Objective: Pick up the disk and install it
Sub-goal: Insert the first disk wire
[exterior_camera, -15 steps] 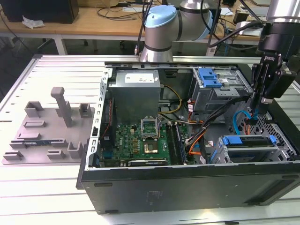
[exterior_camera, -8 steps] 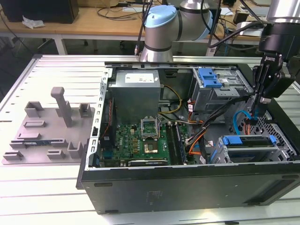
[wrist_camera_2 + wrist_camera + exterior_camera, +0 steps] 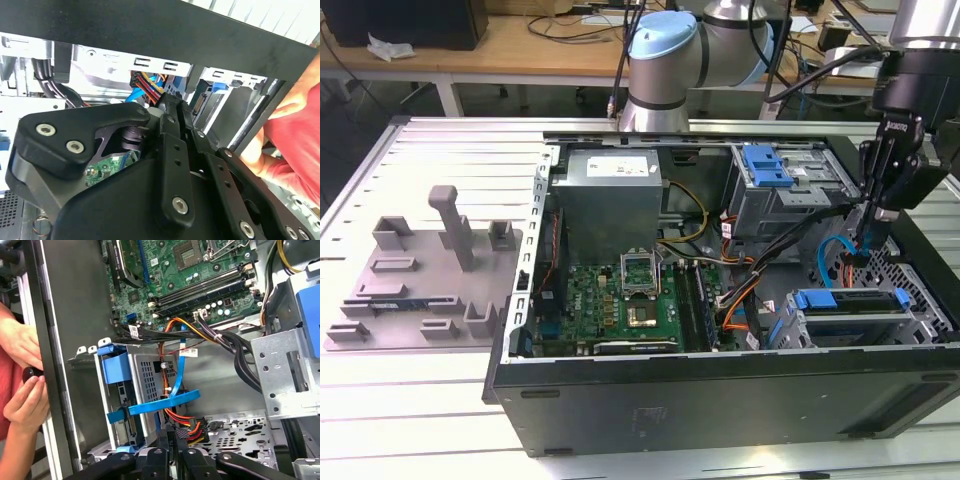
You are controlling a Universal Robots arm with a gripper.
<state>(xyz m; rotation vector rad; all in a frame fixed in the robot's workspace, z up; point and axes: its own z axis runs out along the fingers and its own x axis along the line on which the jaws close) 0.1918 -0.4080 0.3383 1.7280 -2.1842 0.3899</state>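
Slatted white table (image 3: 430,150), wooden desks (image 3: 520,48) behind

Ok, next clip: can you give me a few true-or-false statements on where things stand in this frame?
1. The tool hangs over the grey fixture tray. False: it is inside the open computer case, at the exterior view's right.
2. The motherboard lies exposed. True.
3. A blue carrier bracket sits on the drive cage close to the tool. True.
4. Nobody is near the case. False: a person's hands are at its edge in the first wrist view.
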